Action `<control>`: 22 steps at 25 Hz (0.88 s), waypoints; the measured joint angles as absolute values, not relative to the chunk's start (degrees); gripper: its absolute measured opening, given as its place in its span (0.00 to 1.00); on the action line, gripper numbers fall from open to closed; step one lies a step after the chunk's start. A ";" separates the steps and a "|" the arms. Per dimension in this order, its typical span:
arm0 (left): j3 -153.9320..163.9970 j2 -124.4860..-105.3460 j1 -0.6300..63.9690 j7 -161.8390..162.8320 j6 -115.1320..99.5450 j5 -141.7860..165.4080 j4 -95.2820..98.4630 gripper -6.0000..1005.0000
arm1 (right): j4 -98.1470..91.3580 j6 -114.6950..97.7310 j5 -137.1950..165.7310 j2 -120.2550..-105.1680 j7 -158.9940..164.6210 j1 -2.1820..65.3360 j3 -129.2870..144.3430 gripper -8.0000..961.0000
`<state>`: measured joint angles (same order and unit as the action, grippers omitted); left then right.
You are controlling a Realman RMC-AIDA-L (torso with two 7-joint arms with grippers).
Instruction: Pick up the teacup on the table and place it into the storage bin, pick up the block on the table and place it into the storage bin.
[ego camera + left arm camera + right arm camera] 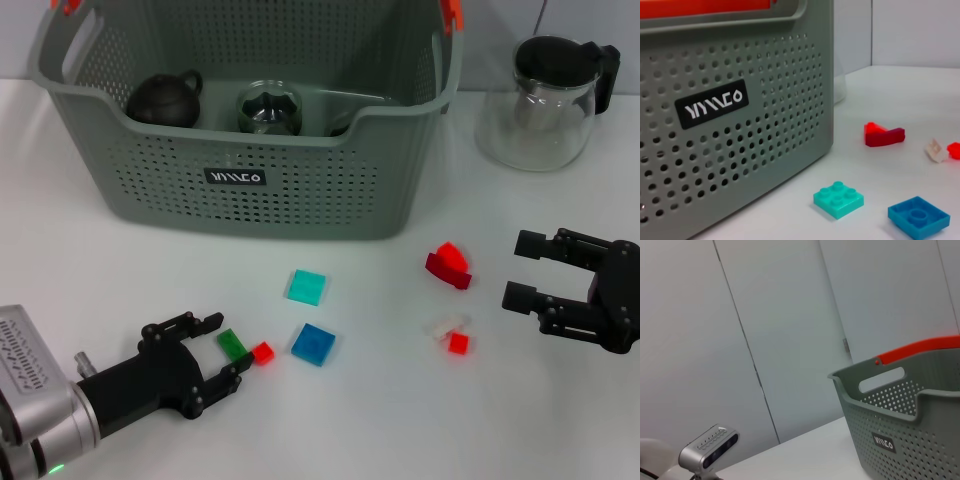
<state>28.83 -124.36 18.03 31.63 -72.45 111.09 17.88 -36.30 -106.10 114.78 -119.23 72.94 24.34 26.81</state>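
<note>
The left gripper [222,350] lies low on the table, fingers spread around a green block [232,344] and beside a small red block [262,352]. The right gripper [522,272] hovers spread, empty, near a red piece [448,266]. A small black teapot and a glass cup sit in the storage bin [250,180]; a glass teapot [545,100] stands beside it.

The storage bin [740,150] fills most of the left wrist view, its perforated grey-green wall bearing a small black label [711,103] (white lettering). On the table [910,95] beside it lie a turquoise block [838,198], a blue block [918,218] and a red piece [883,135].
</note>
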 joint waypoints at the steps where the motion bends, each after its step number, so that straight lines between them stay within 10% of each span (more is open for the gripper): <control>1: 28.83 -124.37 18.06 31.64 -72.23 111.08 17.84 0.59 | -36.30 -106.09 114.79 -119.23 72.94 24.34 26.81 0.83; 22: 22.67 -123.59 16.06 40.15 -87.14 110.63 22.73 0.40 | -36.30 -106.27 114.79 -119.21 73.36 24.44 26.81 0.82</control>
<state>22.67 -123.59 16.06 40.15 -87.14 110.63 22.73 -36.30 -106.27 114.79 -119.21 73.36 24.44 26.81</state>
